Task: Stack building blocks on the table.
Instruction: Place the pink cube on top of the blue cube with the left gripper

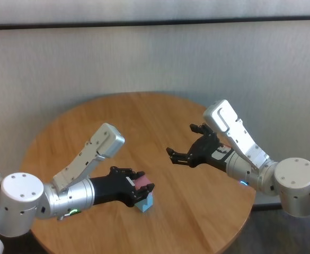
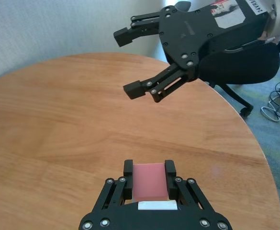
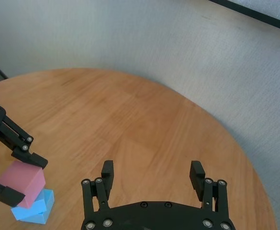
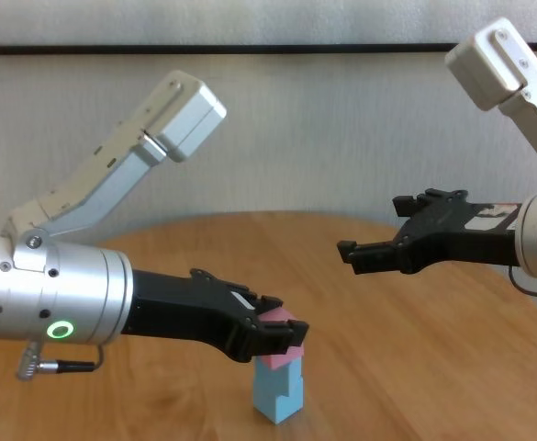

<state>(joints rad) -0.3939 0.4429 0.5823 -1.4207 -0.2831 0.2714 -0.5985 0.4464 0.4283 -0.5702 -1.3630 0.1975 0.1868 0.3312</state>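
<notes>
My left gripper (image 1: pixel 144 182) is shut on the pink cube (image 1: pixel 142 184), holding it on or just above two light blue cubes (image 1: pixel 145 203) stacked slightly askew at the front middle of the round wooden table (image 1: pixel 144 116). In the chest view the pink cube (image 4: pixel 285 334) seems to touch the top of the blue stack (image 4: pixel 277 390). The left wrist view shows the pink cube (image 2: pixel 149 181) between my fingers (image 2: pixel 128 168); the blue cubes are hidden there. My right gripper (image 1: pixel 182 141) is open and empty, hovering above the table to the right of the stack and farther back.
A pale wall stands behind the table. A black office chair (image 2: pixel 240 62) and cables on the floor (image 2: pixel 278 103) lie beyond the table's right edge. Bare wood surrounds the stack (image 3: pixel 34 209) on all sides.
</notes>
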